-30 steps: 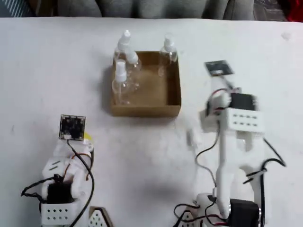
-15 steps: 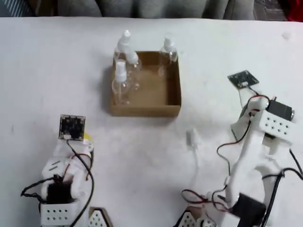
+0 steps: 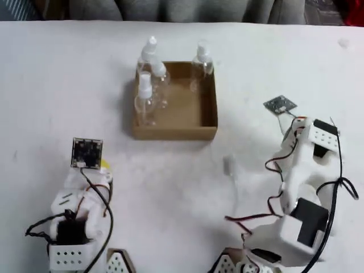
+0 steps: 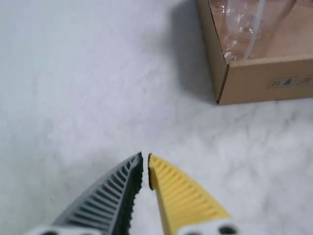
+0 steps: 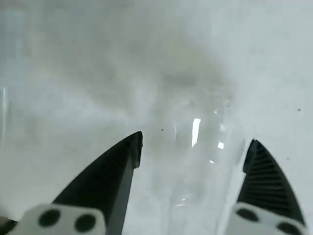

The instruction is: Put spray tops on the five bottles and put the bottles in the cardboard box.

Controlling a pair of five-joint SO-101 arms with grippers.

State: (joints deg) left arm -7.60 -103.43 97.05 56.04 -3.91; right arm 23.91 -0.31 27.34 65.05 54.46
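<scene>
High view — my right arm has swung back from the cardboard box (image 3: 176,132).
My right claw (image 5: 195,143) gapes wide — spray top (image 3: 229,166) lies unpicked.

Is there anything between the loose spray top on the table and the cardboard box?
Nothing visible. The spray top lies a little off the front right corner of the cardboard box, with only bare white table between them.

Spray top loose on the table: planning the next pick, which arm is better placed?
Right, probably: the spray top lies nearer the right arm, and the right pincer is open. The left pincer is shut, near the cardboard box corner.
</scene>
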